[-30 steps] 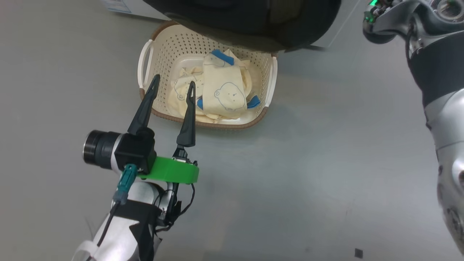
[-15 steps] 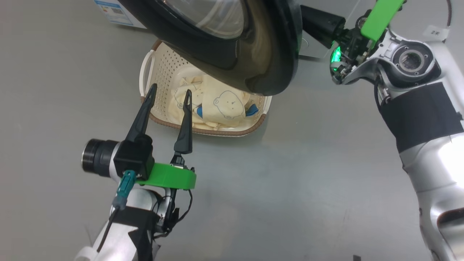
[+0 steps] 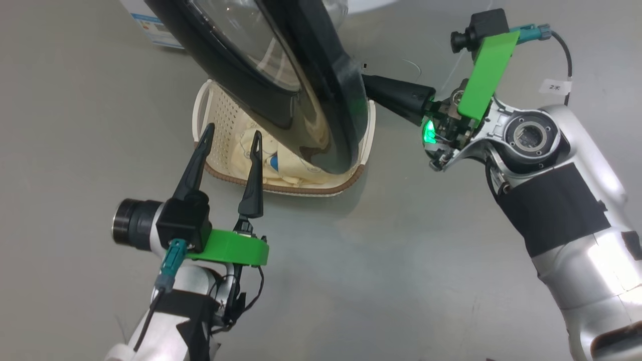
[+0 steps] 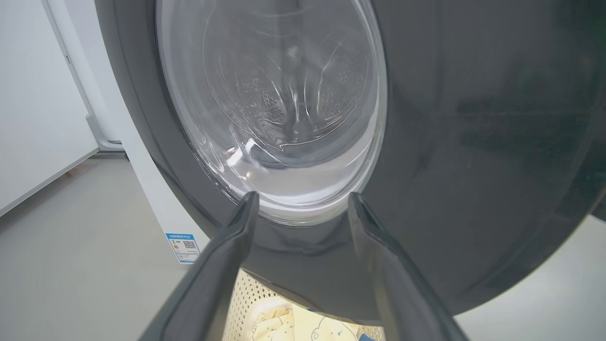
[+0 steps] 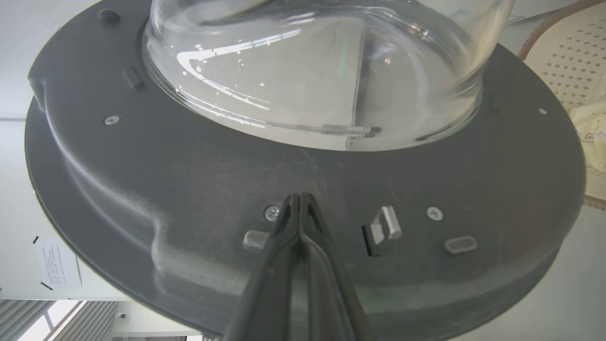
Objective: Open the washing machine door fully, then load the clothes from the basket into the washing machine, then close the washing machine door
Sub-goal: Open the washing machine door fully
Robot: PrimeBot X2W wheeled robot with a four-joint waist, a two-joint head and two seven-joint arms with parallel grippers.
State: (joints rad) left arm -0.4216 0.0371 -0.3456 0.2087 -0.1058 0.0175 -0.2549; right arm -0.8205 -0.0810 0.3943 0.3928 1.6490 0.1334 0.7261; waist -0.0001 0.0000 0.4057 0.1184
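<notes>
Two fingers pressed flat together, that's my right gripper (image 5: 299,199): fully closed, nothing between them, tips planted on the inner face of the door (image 5: 189,180). They touch just beside a screw (image 5: 271,212), with the latch hook (image 5: 386,222) a little further along the rim. Closed like that, the fingers work as one stiff poker, and I read this as a push to swing the door wider, not a grasp. The glass bowl (image 5: 307,71) bulges out just above the contact point, so I'm on the plastic ring and clear of the glass.

Over to my left gripper (image 3: 232,131): spread as wide as it goes and empty, touching nothing. It hovers above the near rim of the basket (image 3: 281,186), on the door's outer side. In its own wrist camera the fingers frame the door's glossy front. I'd say it's parked there ready for the first pick once the way is free.

The door hangs edge-on over the basket, covering most of the clothes (image 3: 291,168), with only a pale strip peeking out below the black rim. The basket sits on the grey floor (image 3: 401,250), right in front of the washer (image 4: 151,189), whose lower corner carries a blue sticker (image 4: 183,246). To my eye the door isn't fully open, and loading hasn't begun.
</notes>
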